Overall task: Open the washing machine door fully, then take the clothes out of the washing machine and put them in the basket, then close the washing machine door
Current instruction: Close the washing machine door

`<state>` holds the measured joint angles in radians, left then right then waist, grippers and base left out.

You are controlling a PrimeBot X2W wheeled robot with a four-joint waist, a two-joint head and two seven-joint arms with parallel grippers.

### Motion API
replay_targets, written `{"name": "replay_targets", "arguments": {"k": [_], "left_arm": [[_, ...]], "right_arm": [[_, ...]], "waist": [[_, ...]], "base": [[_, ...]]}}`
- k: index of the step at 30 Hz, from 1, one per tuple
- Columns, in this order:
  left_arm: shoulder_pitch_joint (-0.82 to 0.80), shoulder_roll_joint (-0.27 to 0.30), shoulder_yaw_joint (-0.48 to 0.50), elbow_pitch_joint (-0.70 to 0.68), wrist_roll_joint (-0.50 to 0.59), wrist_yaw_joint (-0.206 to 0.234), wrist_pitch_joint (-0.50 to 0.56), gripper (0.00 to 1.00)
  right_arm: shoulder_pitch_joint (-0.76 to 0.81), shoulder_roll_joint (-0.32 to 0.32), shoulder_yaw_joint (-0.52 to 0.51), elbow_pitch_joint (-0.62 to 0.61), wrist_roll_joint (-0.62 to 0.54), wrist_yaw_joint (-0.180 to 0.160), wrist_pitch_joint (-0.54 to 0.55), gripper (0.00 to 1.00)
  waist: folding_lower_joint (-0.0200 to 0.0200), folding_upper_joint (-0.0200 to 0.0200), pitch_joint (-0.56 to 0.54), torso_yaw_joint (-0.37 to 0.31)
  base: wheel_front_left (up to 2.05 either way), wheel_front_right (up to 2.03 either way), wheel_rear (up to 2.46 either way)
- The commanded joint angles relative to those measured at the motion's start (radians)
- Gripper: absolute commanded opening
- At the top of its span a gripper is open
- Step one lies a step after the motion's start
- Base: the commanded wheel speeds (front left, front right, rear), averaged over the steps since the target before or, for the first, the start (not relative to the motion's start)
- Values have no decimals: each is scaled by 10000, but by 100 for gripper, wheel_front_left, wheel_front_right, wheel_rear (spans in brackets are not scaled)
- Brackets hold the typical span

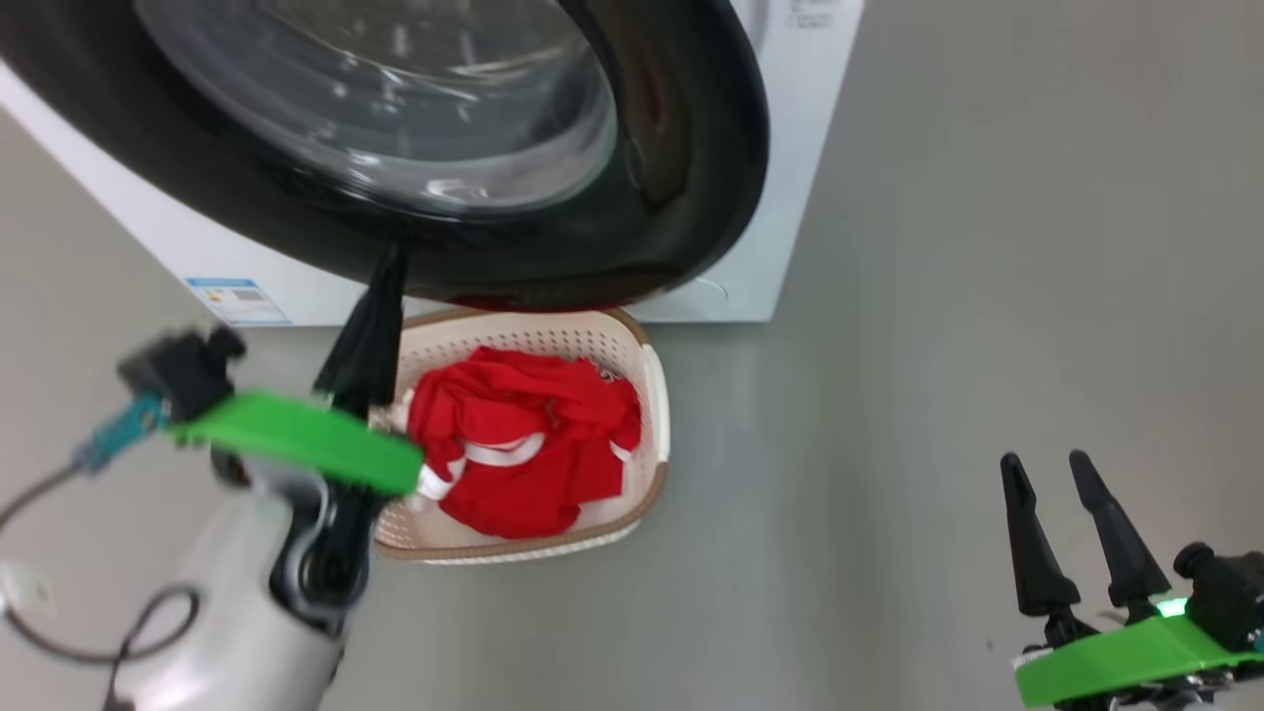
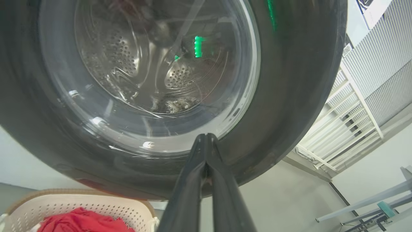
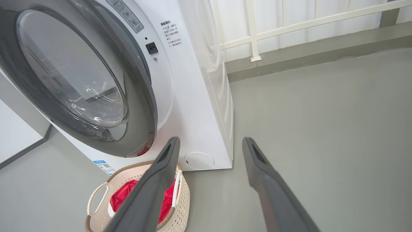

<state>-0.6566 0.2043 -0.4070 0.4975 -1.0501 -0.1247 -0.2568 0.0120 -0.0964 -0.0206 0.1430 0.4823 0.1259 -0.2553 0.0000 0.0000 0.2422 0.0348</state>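
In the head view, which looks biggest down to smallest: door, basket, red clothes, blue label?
1. Door, looming partly from nearness to the camera
2. Basket
3. Red clothes, lying inside it
4. Blue label

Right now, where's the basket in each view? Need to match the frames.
Head view: the basket is centre-left, on the floor under the door's lower edge.
Left wrist view: the bottom-left corner, cut off by the frame edge.
Right wrist view: bottom, left of centre, in front of the machine.
Shared landmark: the washing machine door, whose dark rim sits just above the basket in all three.
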Motion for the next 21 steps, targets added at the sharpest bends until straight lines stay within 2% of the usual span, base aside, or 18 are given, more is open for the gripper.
{"name": "replay_targets", "arguments": {"k": [1, 4, 6, 18, 21], "left_arm": [[207, 248, 483, -248, 172, -60, -49, 0], [990, 228, 754, -226, 555, -60, -49, 0], [1459, 206, 971, -242, 744, -60, -49, 11], [3915, 224, 2238, -557, 2505, -60, -49, 51], [4407, 227, 2521, -686, 3100, -60, -49, 78]], "right_arm": [[97, -195, 166, -213, -107, 48, -65, 100], [260, -240, 170, -219, -106, 48, -65, 100], [348, -264, 163, -213, -99, 48, -65, 100], [968, -437, 168, -165, -67, 48, -65, 100], [1104, -476, 155, -161, -63, 48, -65, 100]], "waist": [[0, 0, -397, 350], [0, 0, -604, 469], [0, 0, -730, 530], [0, 0, -1504, 704], [0, 0, -1661, 709]], "base": [[0, 0, 0], [0, 0, 0], [0, 0, 0], [0, 0, 0], [0, 0, 0]]}}
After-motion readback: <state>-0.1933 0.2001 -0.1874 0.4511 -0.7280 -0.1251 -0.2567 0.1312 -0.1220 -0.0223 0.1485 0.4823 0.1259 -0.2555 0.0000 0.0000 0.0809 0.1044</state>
